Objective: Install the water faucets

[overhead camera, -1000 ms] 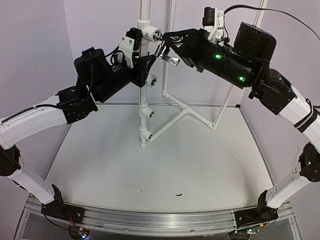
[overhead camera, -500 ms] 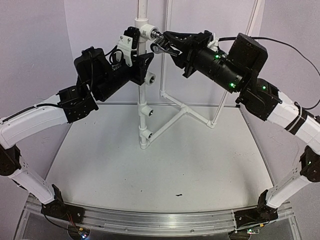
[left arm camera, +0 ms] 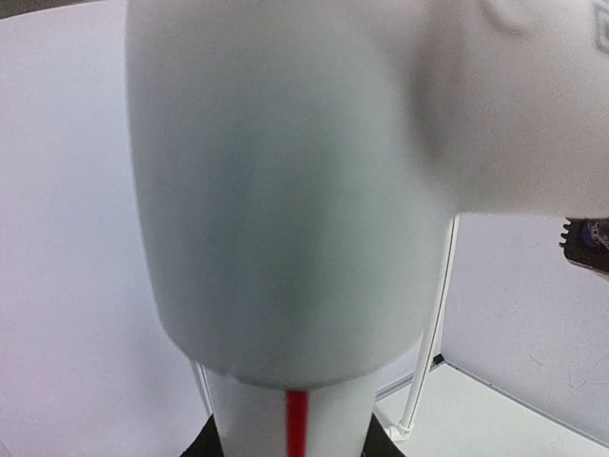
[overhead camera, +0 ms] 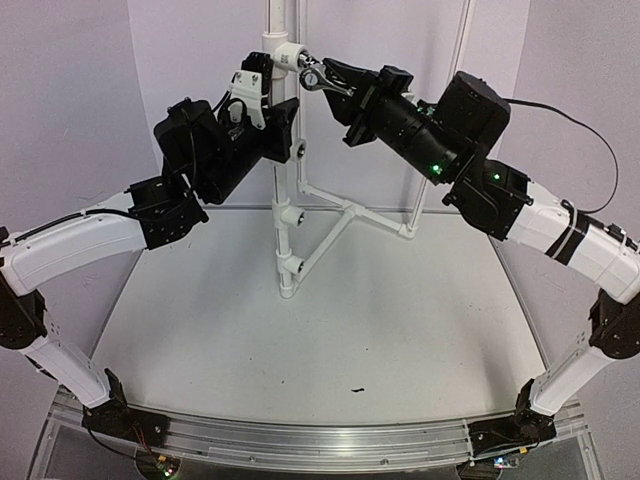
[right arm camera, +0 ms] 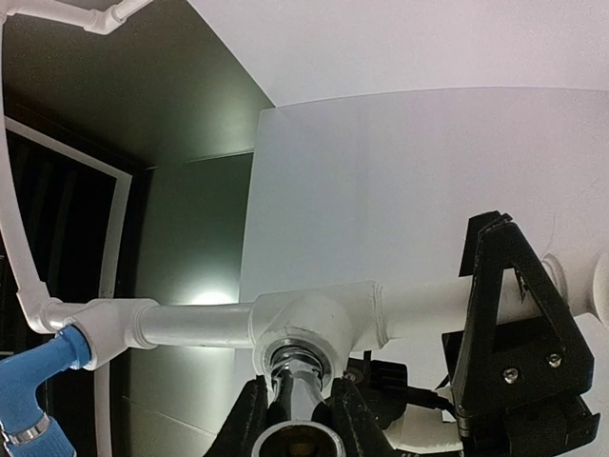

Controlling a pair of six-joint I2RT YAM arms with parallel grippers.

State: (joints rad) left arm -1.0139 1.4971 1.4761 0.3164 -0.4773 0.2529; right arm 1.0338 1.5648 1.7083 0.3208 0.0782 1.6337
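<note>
One view, the right wrist's, shows faucet (right arm camera: 297,386) entering tee (right arm camera: 319,316).

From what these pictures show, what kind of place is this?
Probably a robot test bench, not a real bathroom: two arms bolted to an aluminium rail, plain white panels around the table, and a free-standing white pipe frame with a chrome faucet at its top fitting.

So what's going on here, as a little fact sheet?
Left gripper: closed around the white plastic upright pipe, below its top
Right gripper: closed on a small shiny chrome water faucet
Faucet position: threaded end at the round opening of the top white tee fitting
Lower tee fittings: no faucets in them
Stage: first faucet being fitted
</note>
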